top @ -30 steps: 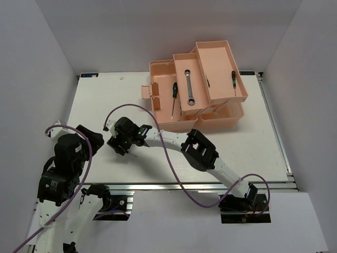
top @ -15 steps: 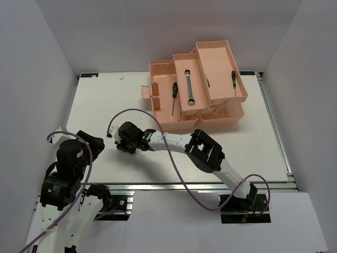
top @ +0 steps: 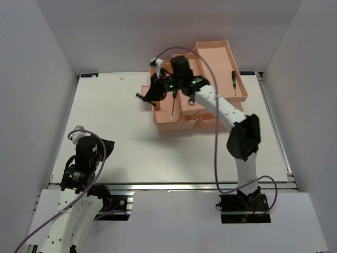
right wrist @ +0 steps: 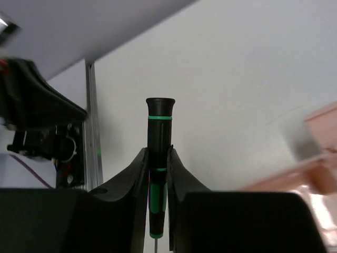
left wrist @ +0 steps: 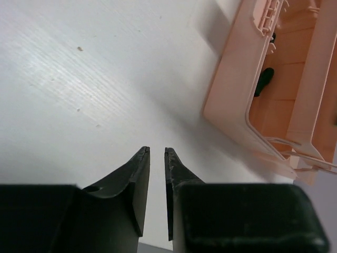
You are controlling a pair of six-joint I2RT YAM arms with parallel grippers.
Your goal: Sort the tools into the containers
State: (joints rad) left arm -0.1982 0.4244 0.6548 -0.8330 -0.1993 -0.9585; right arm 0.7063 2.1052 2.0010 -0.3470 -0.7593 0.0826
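Note:
My right gripper (right wrist: 157,150) is shut on a screwdriver (right wrist: 159,126) with a black and green handle, which stands upright between the jaws. In the top view this gripper (top: 146,94) hovers at the left end of the salmon-pink toolbox (top: 174,126). One screwdriver (top: 174,99) lies in the left compartment and another (top: 233,79) in the raised right tray. The silver wrench (top: 189,99) is mostly hidden under my right arm. My left gripper (left wrist: 157,150) has a narrow gap between its jaws and holds nothing.
My left arm (top: 87,158) is folded back at the table's near left corner. In the left wrist view the toolbox wall (left wrist: 231,105) is at the upper right, with a dark handle (left wrist: 263,81) inside. White enclosure walls surround the table.
My right arm swung from the table's middle left up to the toolbox's left end, carrying the screwdriver. My left arm drew back toward its base and its jaws narrowed.

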